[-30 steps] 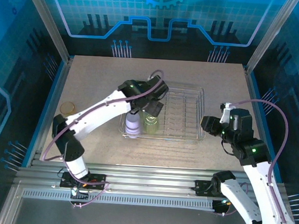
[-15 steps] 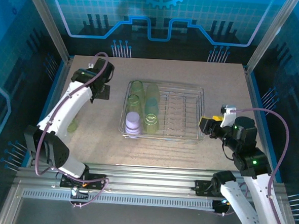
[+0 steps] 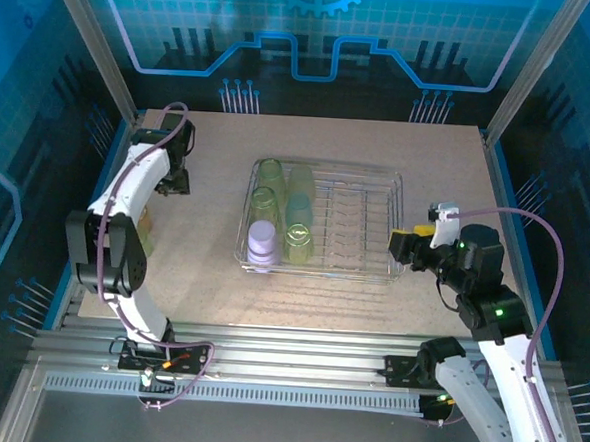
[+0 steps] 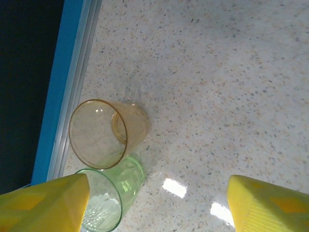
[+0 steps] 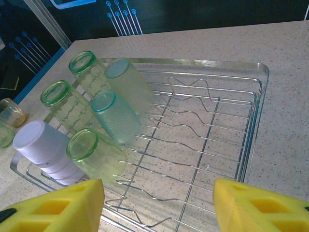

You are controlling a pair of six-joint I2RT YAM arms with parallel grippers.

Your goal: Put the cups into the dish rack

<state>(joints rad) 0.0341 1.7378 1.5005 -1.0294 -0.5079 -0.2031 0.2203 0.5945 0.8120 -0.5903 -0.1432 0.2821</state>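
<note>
The silver wire dish rack (image 3: 359, 247) (image 5: 251, 116) sits mid-table. Several cups lie in its left half: yellow-green ones (image 3: 269, 171) (image 5: 67, 104), a pale one (image 5: 130, 84), a teal one (image 3: 297, 213) (image 5: 113, 116), a lavender-white one (image 3: 262, 244) (image 5: 43, 147). Two more cups stand by the table's left edge, a tan one (image 4: 104, 130) and a green one (image 4: 106, 198). My left gripper (image 3: 172, 183) (image 4: 159, 203) hangs open above the table beside them, its left finger (image 4: 43, 203) over the green cup's rim. My right gripper (image 3: 404, 246) (image 5: 159, 208) is open at the rack's right side, holding nothing.
A blue rail (image 4: 58, 87) and a metal strip border the table just left of the two loose cups. The right half of the rack holds bare wires (image 5: 203, 125). Open tabletop (image 4: 217, 72) lies right of the loose cups.
My left arm has swung from over the rack to the table's far left edge, and its jaws have narrowed a little. My right gripper stayed by the rack and opened slightly.
</note>
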